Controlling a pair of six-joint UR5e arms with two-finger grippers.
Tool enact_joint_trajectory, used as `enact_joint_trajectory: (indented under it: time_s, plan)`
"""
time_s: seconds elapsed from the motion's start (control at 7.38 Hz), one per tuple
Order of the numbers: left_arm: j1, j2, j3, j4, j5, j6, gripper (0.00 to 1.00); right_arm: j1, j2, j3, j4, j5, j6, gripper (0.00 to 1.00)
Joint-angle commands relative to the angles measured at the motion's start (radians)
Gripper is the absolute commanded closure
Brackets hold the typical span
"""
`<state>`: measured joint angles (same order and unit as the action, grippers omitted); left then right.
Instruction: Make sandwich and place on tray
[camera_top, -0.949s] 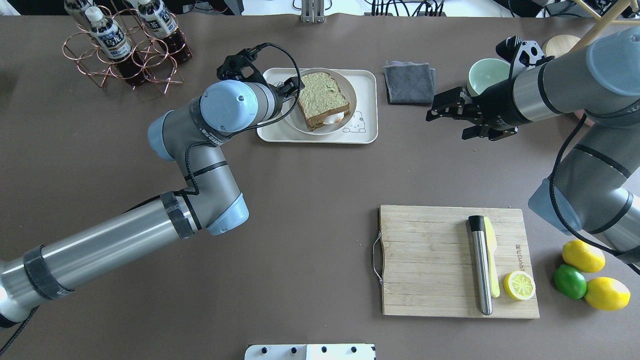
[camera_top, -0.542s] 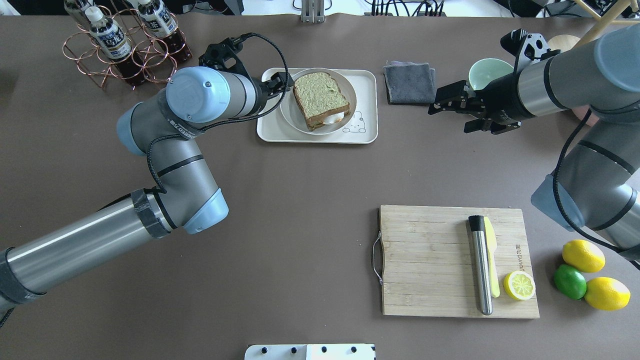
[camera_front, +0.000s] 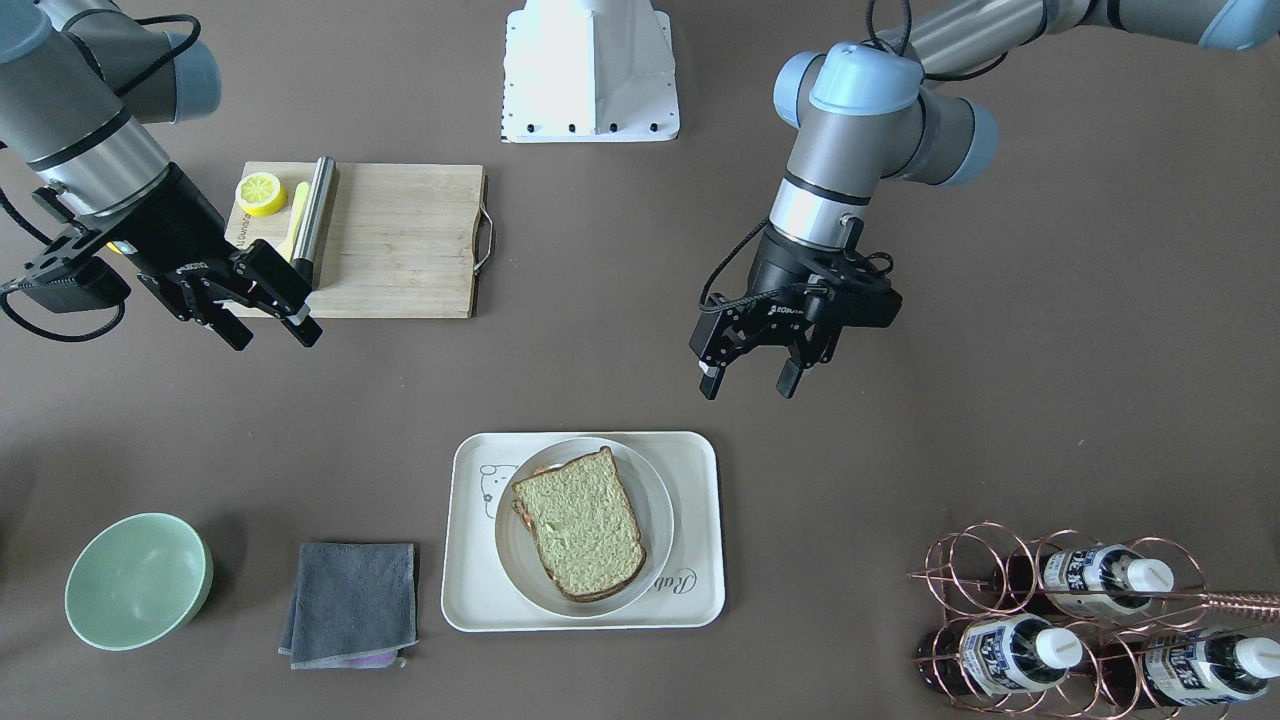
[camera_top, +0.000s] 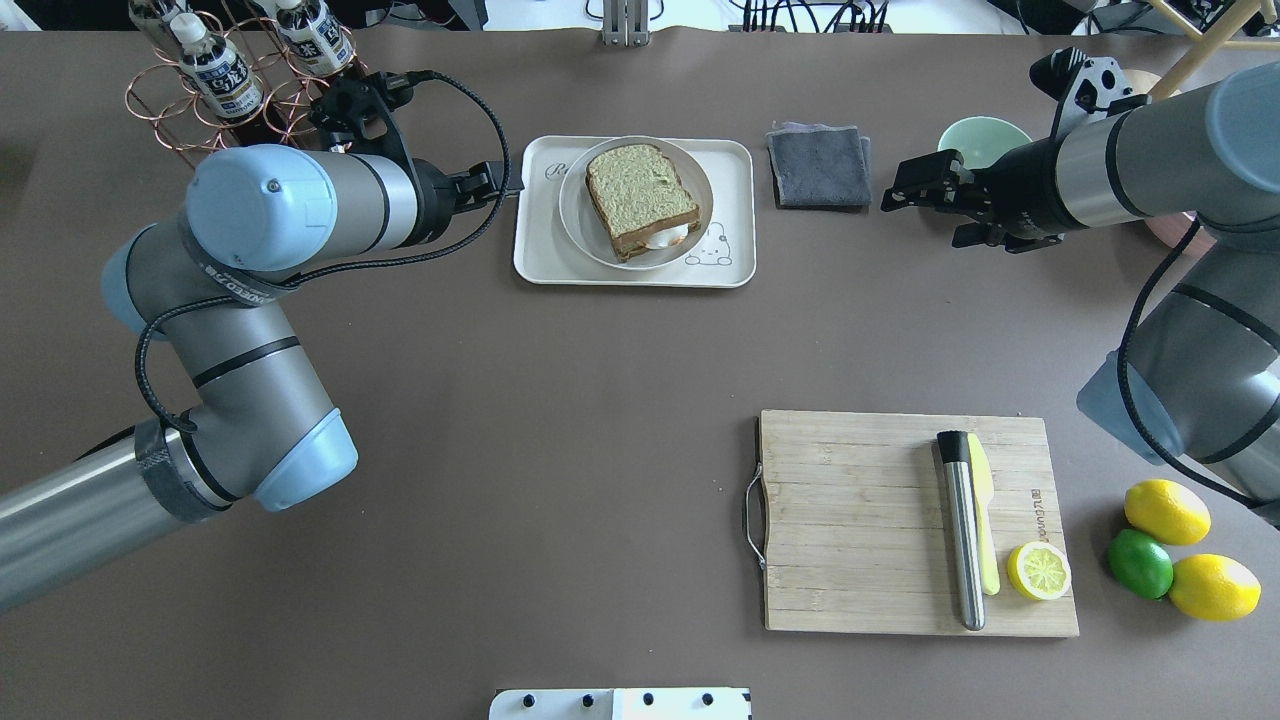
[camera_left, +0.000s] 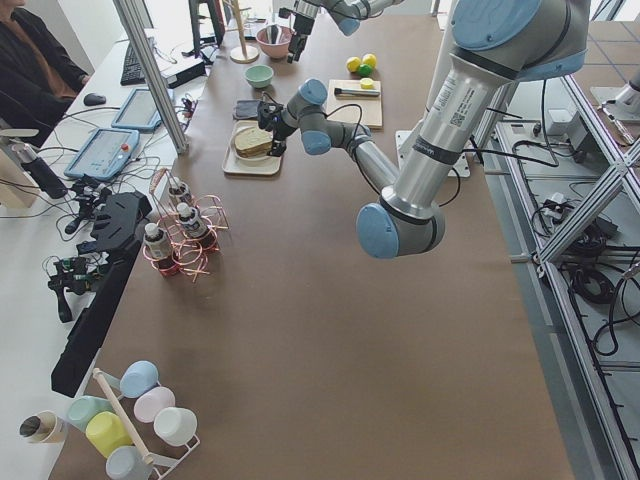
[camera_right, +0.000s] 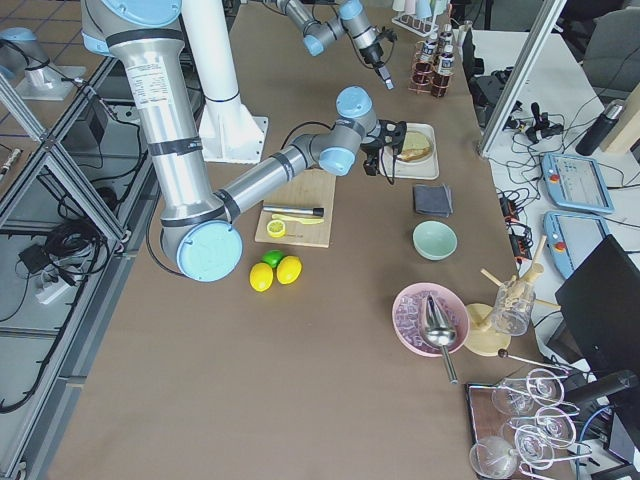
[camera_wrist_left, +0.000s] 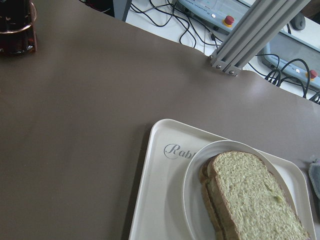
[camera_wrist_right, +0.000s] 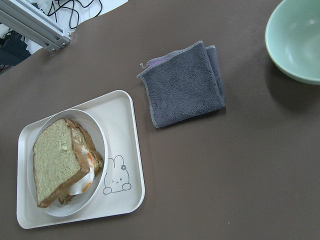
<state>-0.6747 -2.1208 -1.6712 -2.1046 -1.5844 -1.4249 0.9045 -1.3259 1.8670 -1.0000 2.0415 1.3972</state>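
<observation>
The sandwich, two greenish-tan slices with white egg showing at its edge, lies on a round white plate that stands on the cream tray. It also shows in the front view, on the tray. My left gripper is open and empty, just off the tray's left edge, apart from it. My right gripper is open and empty, well to the right of the tray, near the green bowl.
A folded grey cloth and a green bowl lie right of the tray. A wire rack of bottles stands close behind my left wrist. A wooden cutting board holds a knife, a steel rod and a lemon half; whole citrus lies beside it.
My left gripper has drawn back leftward from the plate to beside the tray. My right gripper has moved right and slightly away toward the bowl. The sandwich has stayed put.
</observation>
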Motion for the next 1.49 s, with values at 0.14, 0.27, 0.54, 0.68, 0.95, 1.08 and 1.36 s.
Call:
enact_joint_trajectory:
  time_s: [0.14, 0.27, 0.54, 0.68, 0.95, 1.08, 1.36]
  plan:
    - [-0.073, 0.099, -0.083, 0.003, -0.186, 0.105, 0.02, 0.005, -0.035, -0.008, -0.095, 0.130, -0.236, 0.00]
    - [-0.148, 0.158, -0.090, 0.003, -0.391, 0.244, 0.02, 0.066, -0.050, -0.002, -0.185, 0.191, -0.383, 0.00]
    - [-0.264, 0.226, -0.087, 0.003, -0.589, 0.396, 0.02, 0.138, -0.171, 0.000, -0.223, 0.212, -0.641, 0.00]
    - [-0.294, 0.261, -0.087, 0.005, -0.635, 0.476, 0.02, 0.164, -0.226, -0.009, -0.224, 0.215, -0.741, 0.00]
    - [-0.377, 0.300, -0.090, 0.017, -0.719, 0.561, 0.02, 0.236, -0.251, -0.011, -0.352, 0.215, -0.841, 0.00]
    - [-0.432, 0.352, -0.091, 0.018, -0.768, 0.686, 0.02, 0.279, -0.251, -0.011, -0.458, 0.215, -0.992, 0.00]
    - [-0.569, 0.448, -0.091, 0.114, -0.815, 1.015, 0.02, 0.394, -0.248, -0.012, -0.680, 0.191, -1.311, 0.00]
